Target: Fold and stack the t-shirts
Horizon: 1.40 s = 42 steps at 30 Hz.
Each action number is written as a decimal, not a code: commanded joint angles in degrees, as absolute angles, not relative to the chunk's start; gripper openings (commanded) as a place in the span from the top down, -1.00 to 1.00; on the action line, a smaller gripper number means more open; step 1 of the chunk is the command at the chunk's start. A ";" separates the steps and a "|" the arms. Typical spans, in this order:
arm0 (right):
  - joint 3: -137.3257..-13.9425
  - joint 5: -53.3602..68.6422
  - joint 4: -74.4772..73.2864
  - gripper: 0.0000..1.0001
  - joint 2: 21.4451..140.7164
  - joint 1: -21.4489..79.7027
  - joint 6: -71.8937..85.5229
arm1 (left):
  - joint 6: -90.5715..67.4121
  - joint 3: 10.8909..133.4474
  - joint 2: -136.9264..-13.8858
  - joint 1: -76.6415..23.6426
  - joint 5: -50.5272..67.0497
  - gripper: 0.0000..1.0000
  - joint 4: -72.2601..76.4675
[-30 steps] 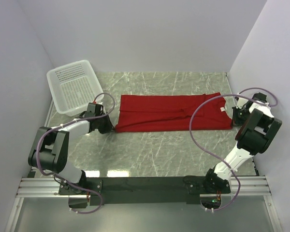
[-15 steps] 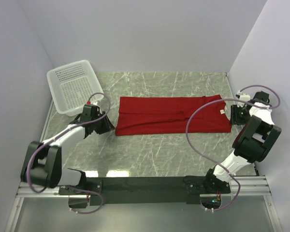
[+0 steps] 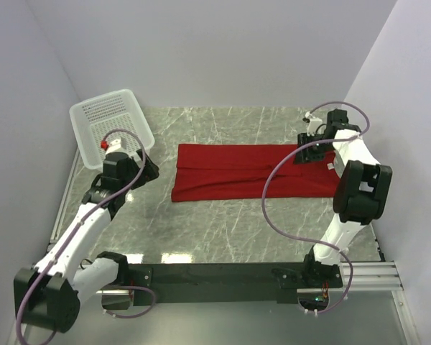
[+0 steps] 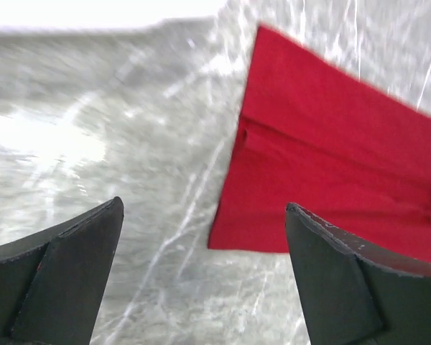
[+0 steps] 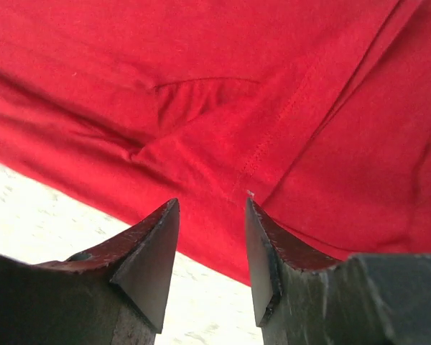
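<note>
Since a second ago: let go at both ends.

At the left gripper [image 3: 148, 169]: drawn off the hem of the red t-shirt [image 3: 251, 169], raised and swung back toward the white basket [image 3: 111, 126]. Arm still folded at the elbow. Jaws spread wide, nothing between them. In the wrist view, the shirt's corner just ahead and to the right of the fingers, apart from both, with bare marble table [image 3: 223, 223] under the gap.

At the right gripper [image 3: 307, 154]: gone from the outer edge of the collar end to its far side, arm reaching up and over, wrist bent down toward the cloth. Jaws partly apart, a narrow gap, nothing pinched. Red fabric with a seam and a small crease right below the tips; touching or not, cannot tell.

T-shirt flat on the table, folded into a long band, hem end ahead of the left gripper, collar end under the right one.
</note>
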State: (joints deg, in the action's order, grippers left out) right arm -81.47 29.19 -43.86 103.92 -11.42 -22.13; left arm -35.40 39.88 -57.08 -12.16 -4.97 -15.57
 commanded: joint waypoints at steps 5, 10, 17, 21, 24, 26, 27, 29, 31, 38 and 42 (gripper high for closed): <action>-84.20 20.75 -42.89 0.01 108.72 -11.87 -6.60 | -35.24 38.85 -49.57 -11.51 -10.37 -0.99 -18.19; -82.79 17.49 -41.83 -0.03 109.77 -11.69 -3.25 | -35.86 36.65 -48.43 -11.51 -9.23 -0.99 -17.58; -82.79 19.94 -41.92 -0.03 113.64 -11.69 -0.44 | -35.33 37.70 -49.57 -11.43 -8.61 -0.99 -17.75; -83.23 21.27 -42.19 0.10 113.91 -11.60 -0.35 | -35.42 37.44 -49.40 -11.43 -8.79 -0.99 -17.93; -83.76 23.19 -42.63 0.29 114.26 -11.60 -0.26 | -35.86 37.00 -49.13 -11.43 -8.53 -0.99 -17.75; -84.46 24.08 -43.15 0.43 114.61 -11.60 -0.26 | -36.12 36.91 -49.04 -11.43 -8.26 -0.99 -17.58; -84.64 24.78 -43.15 0.47 114.70 -11.60 -0.26 | -36.12 37.00 -49.22 -11.43 -8.26 -0.99 -17.67; -85.60 26.28 -43.42 0.56 114.70 -11.51 -0.09 | -35.95 37.27 -49.22 -11.43 -8.26 -0.99 -18.19; -86.57 28.55 -43.94 0.67 115.22 -11.51 -0.09 | -35.77 37.53 -49.13 -11.43 -8.44 -0.99 -18.37; -94.37 35.06 -43.59 0.69 118.38 -9.67 2.98 | -35.86 38.06 -50.18 -11.43 -7.65 -0.99 -18.37; -100.45 41.03 -41.84 0.34 122.77 -8.44 6.06 | -36.12 38.32 -51.33 -11.43 -7.12 -0.99 -18.19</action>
